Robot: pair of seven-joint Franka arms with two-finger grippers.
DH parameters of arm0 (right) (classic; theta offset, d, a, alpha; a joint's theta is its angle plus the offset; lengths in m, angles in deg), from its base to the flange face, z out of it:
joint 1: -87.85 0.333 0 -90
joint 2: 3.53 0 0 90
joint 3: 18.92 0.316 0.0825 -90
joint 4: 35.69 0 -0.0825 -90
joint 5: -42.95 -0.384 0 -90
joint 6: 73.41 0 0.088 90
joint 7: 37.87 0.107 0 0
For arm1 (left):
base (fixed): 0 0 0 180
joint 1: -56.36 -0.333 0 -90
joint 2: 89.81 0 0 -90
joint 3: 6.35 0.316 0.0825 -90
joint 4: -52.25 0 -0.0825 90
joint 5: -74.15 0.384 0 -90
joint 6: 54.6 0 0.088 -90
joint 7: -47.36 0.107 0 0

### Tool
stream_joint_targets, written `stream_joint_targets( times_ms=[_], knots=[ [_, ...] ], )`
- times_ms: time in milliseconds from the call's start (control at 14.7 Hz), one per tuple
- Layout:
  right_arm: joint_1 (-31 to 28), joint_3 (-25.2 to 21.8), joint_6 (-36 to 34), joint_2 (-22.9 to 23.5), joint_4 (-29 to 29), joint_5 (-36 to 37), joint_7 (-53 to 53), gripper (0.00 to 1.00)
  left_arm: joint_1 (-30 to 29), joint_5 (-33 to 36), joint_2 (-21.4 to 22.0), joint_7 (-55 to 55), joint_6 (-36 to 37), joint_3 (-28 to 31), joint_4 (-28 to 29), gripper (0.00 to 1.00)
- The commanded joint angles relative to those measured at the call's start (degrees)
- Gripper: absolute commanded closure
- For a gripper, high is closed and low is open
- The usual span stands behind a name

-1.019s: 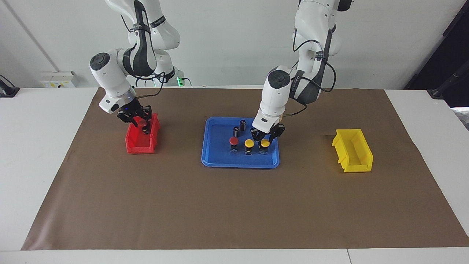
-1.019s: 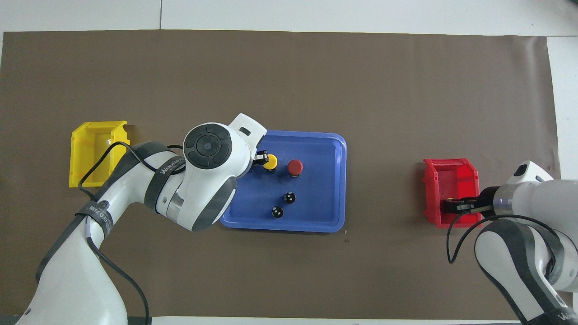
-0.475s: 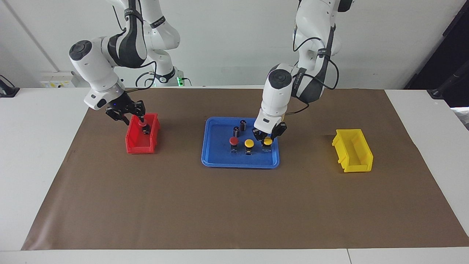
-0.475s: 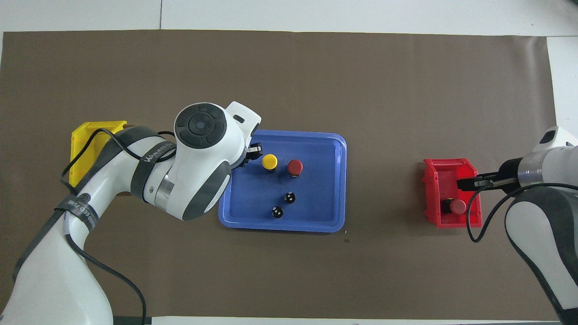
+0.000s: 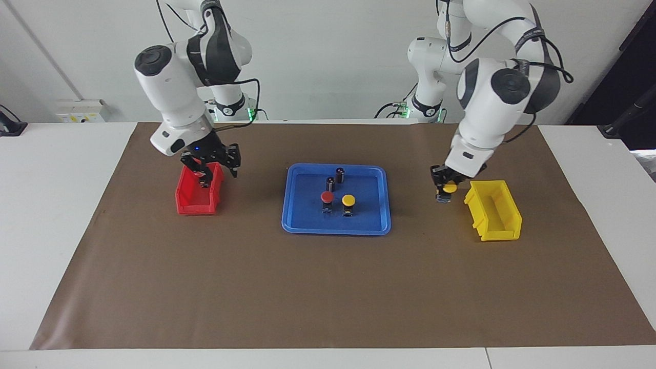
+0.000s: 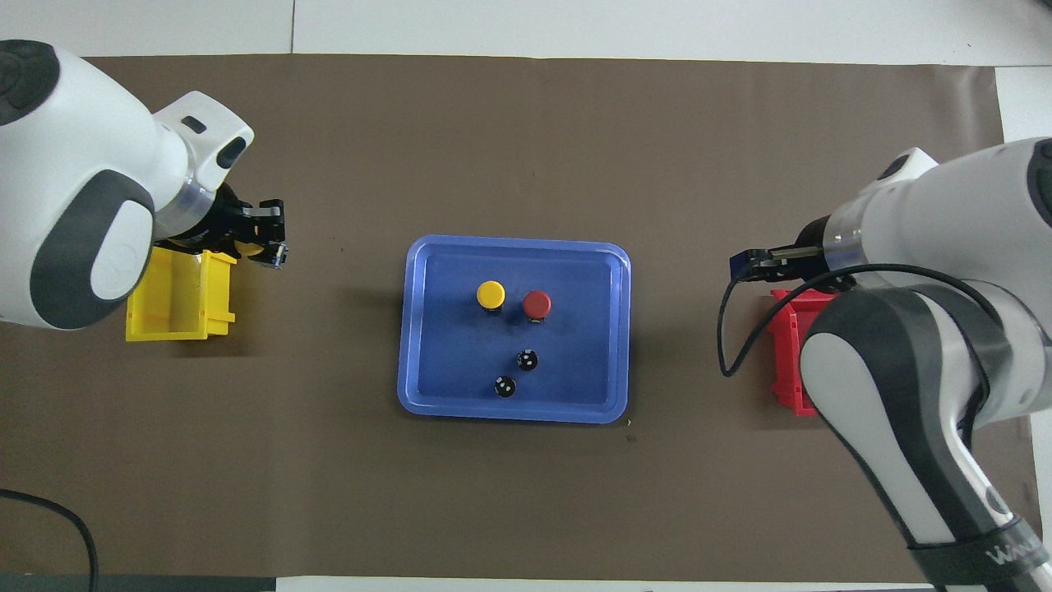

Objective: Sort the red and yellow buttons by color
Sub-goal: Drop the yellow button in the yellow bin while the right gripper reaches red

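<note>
While sorted — blue tray (image 5: 307, 225) with one red button (image 5: 327, 197), one yellow button (image 5: 348, 200).

Two buttons (image 6: 514, 299) in blue tray (image 6: 427, 329)

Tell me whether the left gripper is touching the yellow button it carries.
Touching: facing view shows the left gripper shut on the yellow button, lifted beside the yellow bin.

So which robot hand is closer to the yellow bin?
The left. Its end effector, gripping a yellow button, hangs right beside the yellow bin. The right end effector is up beside the red bin.
</note>
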Motion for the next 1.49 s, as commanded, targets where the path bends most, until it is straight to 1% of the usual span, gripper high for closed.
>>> stream_joint_targets(
  times_ms=[0, 136, 204, 272, 408, 475, 611, 747, 815, 951, 1426],
  knots=[
    [6.36, -0.28, -1.94, 10.89, -13.19, 1.62, 9.69, 0.31, -6.58, -0.48, 0.25, 5.7, 0.66, -0.47, 1.56, 0.98],
    [10.76, -0.28, 0.07, 13.89, -14.62, 3.57, 15.14, 0.31, -10.37, -0.48, 0.69, 6.85, -0.83, -0.47, 2.97, 0.98],
    [12.96, -0.28, 3.13, 15.64, -14.19, 3.75, 18.04, 0.31, -11.43, -0.39, 1.04, 7.2, -2.06, -0.47, 4.28, 0.98],
    [15.24, -0.28, 5.33, 17.57, -14.01, 4.18, 20.42, 0.31, -12.31, -0.31, 2.35, 7.38, -4.16, -0.47, 6.99, 0.98],
    [17.45, -0.2, 7.72, 20.31, -13.83, 6.2, 23.95, 0.31, -12.4, -0.31, 4.81, 8.35, -9.6, -0.47, 13.4, 0.98],
    [18.59, -0.2, 7.9, 20.84, -13.83, 6.47, 24.31, 0.31, -12.4, -0.31, 5.52, 8.44, -11.8, -0.47, 15.95, 0.98],
    [19.92, -0.28, 8.08, 21.98, -13.22, 7.87, 25.01, 0.31, -12.4, -0.31, 5.7, 8.53, -13.14, -0.47, 17.91, 0.98],
    [20.01, -0.28, 10.8, 21.64, -10.77, 8.14, 25.02, 0.31, -12.4, -0.31, 6.22, 8.79, -13.49, -0.47, 20.18, 0.98],
    [20.01, -0.28, 10.98, 21.55, -10.23, 8.23, 25.02, 0.31, -12.75, -0.31, 6.75, 9.4, -14.63, -0.47, 21.85, 0.98],
    [20.01, -0.2, 10.89, 21.46, -9.88, 8.23, 25.02, 0.31, -13.81, -0.22, 7.37, 10.63, -19.89, -0.47, 25.28, 0.98],
    [20.01, -0.2, 11.59, 20.23, -6.62, 8.23, 25.02, 0.32, -13.9, -0.31, 7.37, 10.81, -23.25, -0.56, 27.4, 0.98]
  ],
)
